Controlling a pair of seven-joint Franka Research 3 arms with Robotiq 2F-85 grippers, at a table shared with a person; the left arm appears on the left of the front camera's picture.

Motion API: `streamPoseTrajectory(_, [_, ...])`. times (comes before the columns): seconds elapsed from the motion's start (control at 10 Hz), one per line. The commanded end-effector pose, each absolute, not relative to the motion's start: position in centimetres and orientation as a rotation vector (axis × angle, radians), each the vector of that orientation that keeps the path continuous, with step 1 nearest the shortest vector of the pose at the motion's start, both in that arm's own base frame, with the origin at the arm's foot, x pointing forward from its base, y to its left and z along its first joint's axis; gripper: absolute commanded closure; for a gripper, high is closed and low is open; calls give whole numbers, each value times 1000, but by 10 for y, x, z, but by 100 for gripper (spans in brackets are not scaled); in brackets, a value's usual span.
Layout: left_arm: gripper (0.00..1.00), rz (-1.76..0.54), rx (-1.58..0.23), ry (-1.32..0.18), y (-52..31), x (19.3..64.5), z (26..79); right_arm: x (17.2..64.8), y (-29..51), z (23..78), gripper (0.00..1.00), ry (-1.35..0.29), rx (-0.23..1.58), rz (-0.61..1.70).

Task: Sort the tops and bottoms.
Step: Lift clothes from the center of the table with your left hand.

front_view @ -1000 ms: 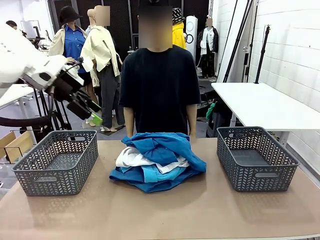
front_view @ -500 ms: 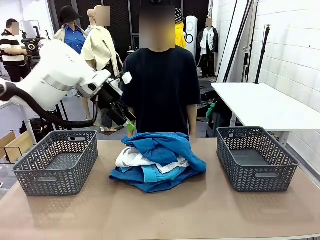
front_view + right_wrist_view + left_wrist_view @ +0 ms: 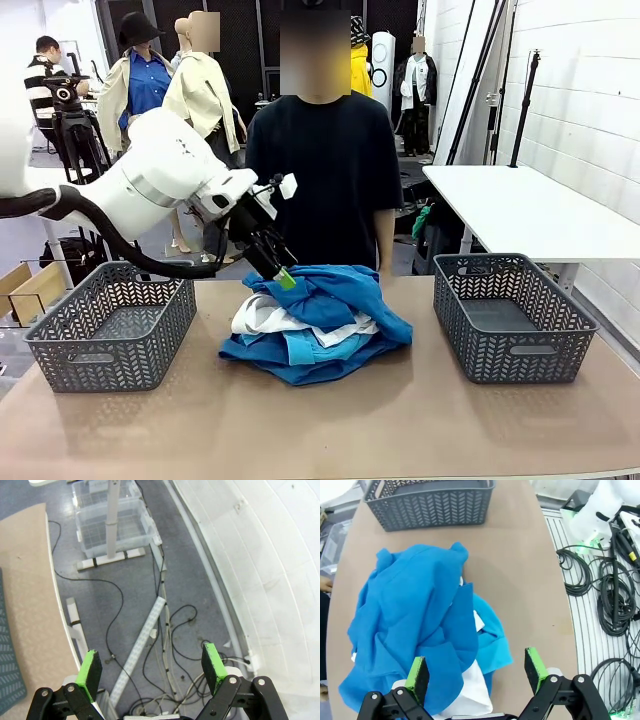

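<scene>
A heap of tops (image 3: 318, 322), royal blue, turquoise and white, is seen mid-table between the left basket (image 3: 100, 345) and the right basket (image 3: 510, 352). The left gripper (image 3: 281, 273) is poised wide open by the heap's far edge. Only the uppermost blue layer should be pinched, then lifted clear. The right gripper (image 3: 150, 666) is spread open over the floor (image 3: 165, 555).

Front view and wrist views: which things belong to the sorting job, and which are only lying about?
For the job: pile of clothes; left basket; right basket; left gripper, open, near the pile.
Lying about: white side table; floor cables; clear plastic boxes.
</scene>
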State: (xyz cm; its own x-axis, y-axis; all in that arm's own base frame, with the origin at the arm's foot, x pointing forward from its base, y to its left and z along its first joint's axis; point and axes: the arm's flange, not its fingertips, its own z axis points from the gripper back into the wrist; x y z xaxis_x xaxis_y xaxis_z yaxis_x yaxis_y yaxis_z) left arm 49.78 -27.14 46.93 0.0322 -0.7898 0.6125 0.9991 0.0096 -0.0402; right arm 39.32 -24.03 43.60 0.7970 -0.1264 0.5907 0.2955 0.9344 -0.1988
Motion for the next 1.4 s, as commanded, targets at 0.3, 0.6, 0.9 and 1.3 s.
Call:
streamPoseTrajectory(0.3, [0, -1531, -416, -524, -273, 504, 442, 395, -240, 435, 0, -609, -289, -228])
streamPoseTrajectory(0.6, [0, -1559, -352, -556, -278, 509, 430, 395, -240, 435, 0, -609, -289, -228])
streamPoseTrajectory(0.9, [0, -1560, -323, -576, -282, 517, 419, 395, -240, 435, 0, -609, -289, -228])
streamPoseTrajectory(1.3, [63, -1560, -342, -563, -282, 518, 424, 395, -240, 435, 0, -609, -289, -228])
